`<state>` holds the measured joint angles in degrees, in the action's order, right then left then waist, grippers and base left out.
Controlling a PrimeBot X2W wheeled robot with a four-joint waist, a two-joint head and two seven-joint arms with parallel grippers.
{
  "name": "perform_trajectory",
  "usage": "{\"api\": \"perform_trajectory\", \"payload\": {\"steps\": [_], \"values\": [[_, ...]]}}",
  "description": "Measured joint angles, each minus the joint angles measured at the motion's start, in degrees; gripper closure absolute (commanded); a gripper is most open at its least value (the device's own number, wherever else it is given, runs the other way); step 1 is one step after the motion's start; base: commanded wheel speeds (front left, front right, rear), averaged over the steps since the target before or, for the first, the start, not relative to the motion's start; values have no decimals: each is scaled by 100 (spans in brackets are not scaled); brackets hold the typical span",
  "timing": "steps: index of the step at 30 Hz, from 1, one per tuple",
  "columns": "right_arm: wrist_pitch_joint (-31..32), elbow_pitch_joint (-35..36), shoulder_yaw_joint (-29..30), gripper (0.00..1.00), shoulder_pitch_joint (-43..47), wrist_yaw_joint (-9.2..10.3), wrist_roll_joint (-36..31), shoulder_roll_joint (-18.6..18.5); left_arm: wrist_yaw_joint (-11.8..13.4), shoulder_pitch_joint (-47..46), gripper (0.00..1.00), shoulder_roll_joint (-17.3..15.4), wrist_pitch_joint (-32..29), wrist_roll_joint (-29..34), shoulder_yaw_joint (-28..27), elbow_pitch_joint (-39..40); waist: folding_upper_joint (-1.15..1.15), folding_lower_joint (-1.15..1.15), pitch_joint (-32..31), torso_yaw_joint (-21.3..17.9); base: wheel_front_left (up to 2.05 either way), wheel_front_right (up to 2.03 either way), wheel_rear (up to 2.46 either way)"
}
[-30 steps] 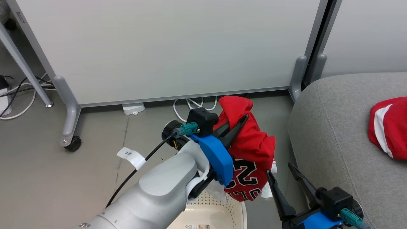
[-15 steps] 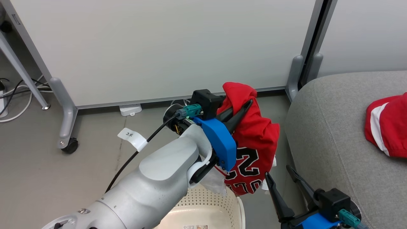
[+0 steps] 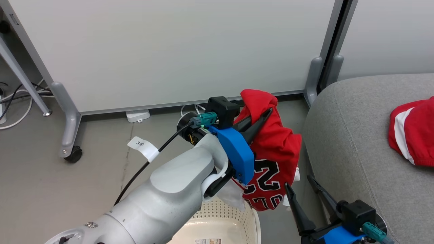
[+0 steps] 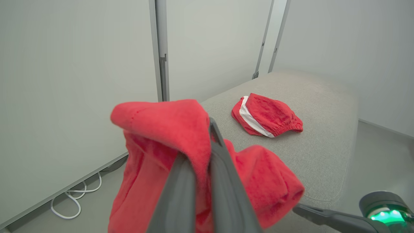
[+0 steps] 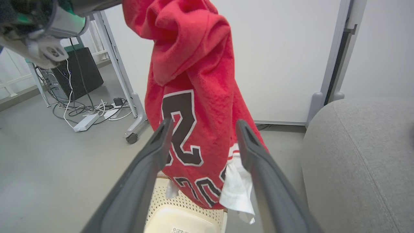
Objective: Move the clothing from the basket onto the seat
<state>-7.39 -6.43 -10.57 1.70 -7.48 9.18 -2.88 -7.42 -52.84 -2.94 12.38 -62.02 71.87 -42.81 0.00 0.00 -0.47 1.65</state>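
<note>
1. Pale white partition panels on grey wheeled legs close off the back of the room. White cables lie on the smooth grey floor at their foot.
2. At the centre, the left end effector has its two dark fingers pressed together, pinching a bunched fold of the soft red jersey with black-and-white lettering. The jersey hangs in the air from that grip.
3. Below it stands the cream-white perforated plastic basket; the jersey's hem hangs just over its rim.
4. Lower right, the right end effector is spread wide and holds nothing, fingertips close to the jersey's white trim.
5. On the right stands the large grey woven-fabric sofa, with a crumpled red garment with a white stripe lying on its seat.
</note>
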Motion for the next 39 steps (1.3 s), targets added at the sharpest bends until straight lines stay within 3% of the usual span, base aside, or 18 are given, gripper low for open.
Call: {"api": "perform_trajectory", "payload": {"steps": [13,39], "values": [[211,-598,30,0,-564,0,101,0,0,-1,100,0,-11,-42,92,86,0,0,55,-14,0,0,0],[56,-3021,-703,0,-2535,0,415,-107,-1,4,100,2,-94,-77,141,242,-1,0,73,-18,0,0,0]]}}
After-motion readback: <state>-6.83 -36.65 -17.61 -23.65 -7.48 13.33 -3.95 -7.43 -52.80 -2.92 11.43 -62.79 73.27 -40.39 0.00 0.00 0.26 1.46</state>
